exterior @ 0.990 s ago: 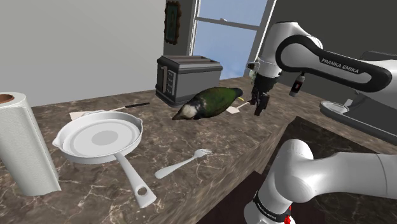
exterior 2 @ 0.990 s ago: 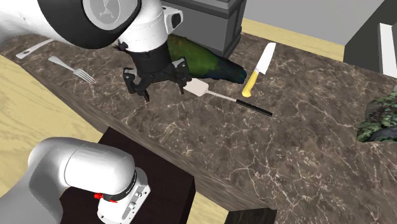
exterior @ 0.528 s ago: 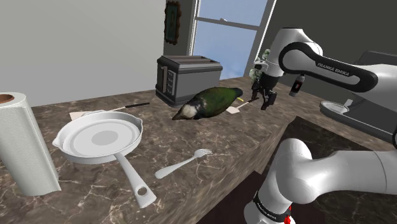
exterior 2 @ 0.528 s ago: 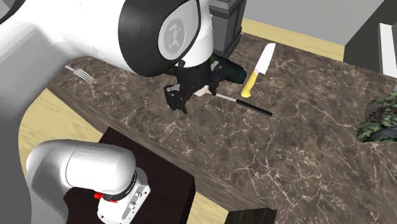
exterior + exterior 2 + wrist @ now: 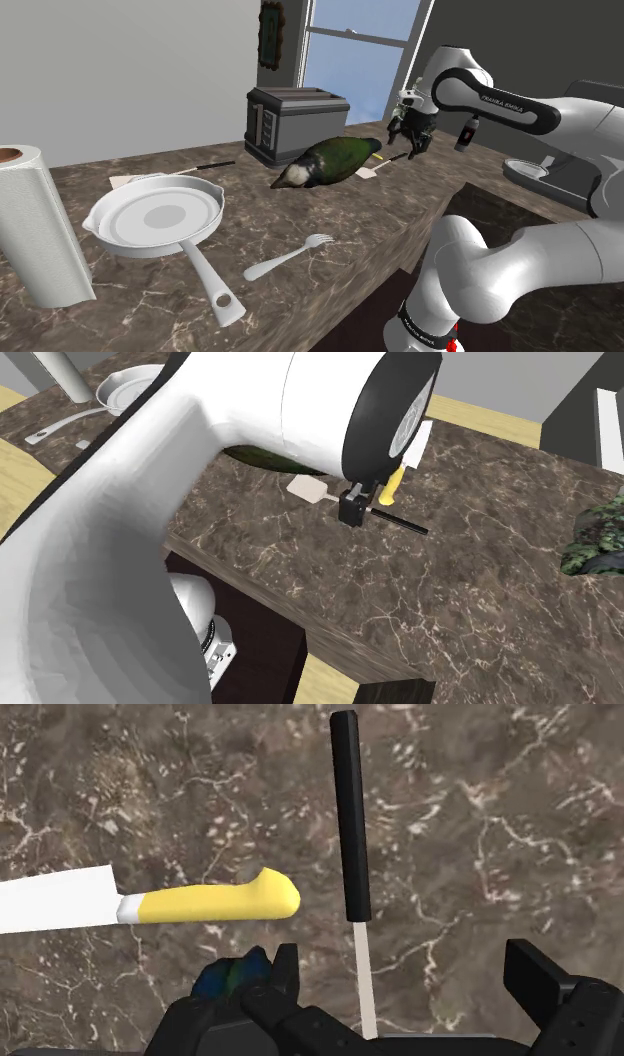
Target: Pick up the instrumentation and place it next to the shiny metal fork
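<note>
1. Wrist view gave the plainest look at the spatula [image 5: 348, 814]: a straight black handle that passed into a thin, pale shaft, which ran down between the fingers [image 5: 532, 979].
2. The fingers stood wide apart and touched neither the shaft nor anything else, with the gripper [image 5: 400, 994] hanging just above the spatula.
3. The spatula lay flat on the dark, white-veined surface [image 5: 500, 804]. It was just beside a knife [image 5: 215, 897] with a yellow handle and a white blade, not touching it and roughly at right angles to it.
4. The second exterior view added what the wrist view cut off: the spatula ended in a flat, pale head at the far end from the black handle. The white arm [image 5: 200, 502] covered much of the surface in that view.
5. The shoulder view alone showed the fork [image 5: 290, 258], silvery and lying near the surface's front edge, well apart from the spatula.
6. In that view a white pan [image 5: 155, 218] sat to the left of the fork. A green object [image 5: 330, 160] lay between the fork and the spatula, with a toaster [image 5: 295, 122] behind it.
</note>
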Controlling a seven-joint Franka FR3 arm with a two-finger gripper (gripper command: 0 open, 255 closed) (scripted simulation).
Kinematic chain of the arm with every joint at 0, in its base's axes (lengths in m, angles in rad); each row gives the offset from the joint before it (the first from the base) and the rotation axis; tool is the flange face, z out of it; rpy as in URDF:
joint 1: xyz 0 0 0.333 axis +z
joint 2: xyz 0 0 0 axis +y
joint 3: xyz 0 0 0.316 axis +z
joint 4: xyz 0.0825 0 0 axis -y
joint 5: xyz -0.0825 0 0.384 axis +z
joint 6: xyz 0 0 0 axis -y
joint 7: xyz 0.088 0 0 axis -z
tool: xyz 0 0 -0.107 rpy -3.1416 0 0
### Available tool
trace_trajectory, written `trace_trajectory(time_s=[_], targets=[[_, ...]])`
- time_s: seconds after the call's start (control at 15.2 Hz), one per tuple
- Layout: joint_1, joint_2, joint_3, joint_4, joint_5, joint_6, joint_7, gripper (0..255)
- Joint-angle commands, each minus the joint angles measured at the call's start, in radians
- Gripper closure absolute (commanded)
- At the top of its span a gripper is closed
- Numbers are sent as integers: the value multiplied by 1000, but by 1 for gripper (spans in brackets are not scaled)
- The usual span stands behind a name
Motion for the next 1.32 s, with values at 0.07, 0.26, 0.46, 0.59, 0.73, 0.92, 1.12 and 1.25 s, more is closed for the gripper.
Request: trace_trajectory(time_s=[0.07,0.26,0.46,0.59,0.73,0.92,1.12,1.25], targets=[[39,14,-55,11,-30,41,-52,0],[40,12,-82,-18,-49,74,-46,0],[42,12,-106,-41,-67,102,-40,0],[42,12,-106,-41,-67,102,-40,0],[42,12,-106,-41,-67,102,-40,0],[42,12,-106,-41,-67,102,-40,0],[42,12,-106,-41,-67,102,-40,255],[42,12,-106,-41,-67,102,-40,255]])
